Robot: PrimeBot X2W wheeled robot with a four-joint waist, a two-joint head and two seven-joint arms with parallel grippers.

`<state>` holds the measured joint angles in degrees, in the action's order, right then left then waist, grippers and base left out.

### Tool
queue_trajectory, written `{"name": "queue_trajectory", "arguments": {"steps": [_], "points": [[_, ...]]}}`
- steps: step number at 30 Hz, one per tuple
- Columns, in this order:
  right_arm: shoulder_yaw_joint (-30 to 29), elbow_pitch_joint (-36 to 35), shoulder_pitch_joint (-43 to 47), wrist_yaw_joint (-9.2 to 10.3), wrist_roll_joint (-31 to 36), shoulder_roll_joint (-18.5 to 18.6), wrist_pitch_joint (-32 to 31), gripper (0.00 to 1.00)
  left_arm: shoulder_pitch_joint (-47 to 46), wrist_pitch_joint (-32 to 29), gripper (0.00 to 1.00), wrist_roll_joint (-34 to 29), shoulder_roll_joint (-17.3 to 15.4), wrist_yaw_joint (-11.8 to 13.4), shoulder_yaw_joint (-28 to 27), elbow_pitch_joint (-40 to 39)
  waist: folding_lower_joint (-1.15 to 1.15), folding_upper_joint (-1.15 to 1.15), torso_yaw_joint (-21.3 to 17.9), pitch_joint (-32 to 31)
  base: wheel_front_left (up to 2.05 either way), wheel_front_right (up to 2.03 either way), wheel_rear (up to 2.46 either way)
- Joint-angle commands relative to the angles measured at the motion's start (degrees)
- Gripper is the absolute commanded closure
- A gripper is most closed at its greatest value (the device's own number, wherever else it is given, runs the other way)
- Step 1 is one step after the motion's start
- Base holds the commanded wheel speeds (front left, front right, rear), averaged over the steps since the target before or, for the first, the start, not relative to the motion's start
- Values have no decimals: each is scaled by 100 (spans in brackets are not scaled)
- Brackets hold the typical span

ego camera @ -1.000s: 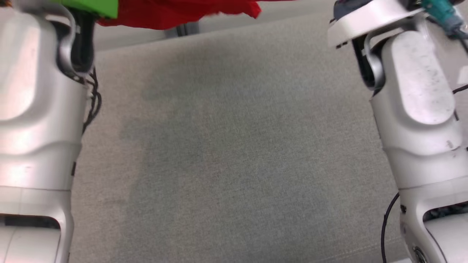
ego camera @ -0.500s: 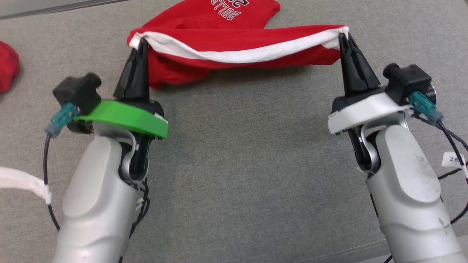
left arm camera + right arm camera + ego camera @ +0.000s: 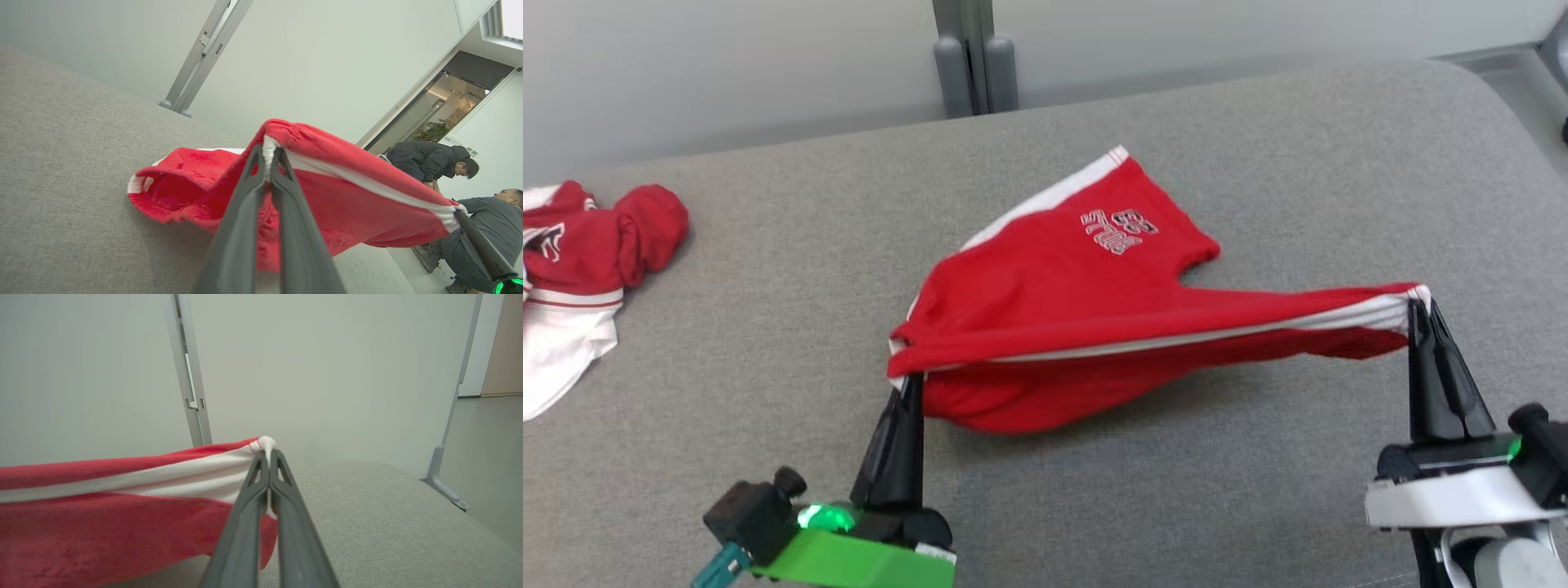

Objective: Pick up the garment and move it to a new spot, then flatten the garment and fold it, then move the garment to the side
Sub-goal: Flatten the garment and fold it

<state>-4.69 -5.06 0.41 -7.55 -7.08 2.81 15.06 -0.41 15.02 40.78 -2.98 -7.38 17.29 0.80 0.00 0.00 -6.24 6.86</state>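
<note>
Left fingers: the left gripper (image 3: 908,384), low and left of centre in the head view, is pinched closed on the waist end of a white side stripe; the left wrist view shows the stripe caught at the tips (image 3: 267,157).
Right fingers: the right gripper (image 3: 1419,306), at the right edge of the head view, is clamped on the leg hem at the stripe's other end.
Garment: red shorts (image 3: 1086,302) with white trim, strung between the 2 grippers in the middle of the frame; the striped side of one leg is lifted and taut, while the leg with white lettering trails on the grey worktop (image 3: 768,269) towards the upper centre.
Handling: looks light, soft and limp; it sags under its own weight and would crease easily. The striped side edge seems the firmest place to hold, at its 2 ends.
Outward: a second red-and-white bundle (image 3: 580,253) lies at the far left; 2 people (image 3: 457,171) at the right of the left wrist view.
</note>
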Motion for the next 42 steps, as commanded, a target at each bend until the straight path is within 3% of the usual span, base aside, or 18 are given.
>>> {"name": "queue_trajectory", "arguments": {"steps": [1, 8, 15, 20, 28, 35, 42], "points": [[-56, -195, 303, 12, 0, 19, 17, 100, 316, 21, 100, 2, -11, 68, 19, -176, 0, 0, 264, -653, 0, 0, 0], [-101, -968, 1244, 13, 3, 17, -105, 100, 1200, -196, 100, -19, -81, 384, 218, -899, 0, 0, 379, -758, 0, 0, 0], [34, -480, 872, 13, 347, 19, -198, 100, 1108, -649, 100, 71, -35, 1065, 349, -441, 0, 0, 625, -524, 0, 0, 0], [91, 695, -60, 12, 729, 111, -322, 100, 519, -997, 100, 602, -4, 1462, 641, 182, 0, 0, 913, -167, 0, 0, 0], [347, 3022, -1930, 12, 895, 572, -357, 100, -879, -1000, 100, 1711, -4, 2153, 1122, 1250, 0, 0, 1316, 294, 0, 0, 0], [615, 4723, -3296, 12, 951, 737, -342, 100, -1838, -923, 100, 2167, -4, 2305, 1537, 1993, 0, 0, 1522, 582, 0, 0, 0], [811, 5931, -4208, 12, 973, 791, -183, 100, -2309, -725, 100, 2524, -3, 2334, 1832, 2461, 0, 0, 1588, 738, 0, 0, 0]]}}
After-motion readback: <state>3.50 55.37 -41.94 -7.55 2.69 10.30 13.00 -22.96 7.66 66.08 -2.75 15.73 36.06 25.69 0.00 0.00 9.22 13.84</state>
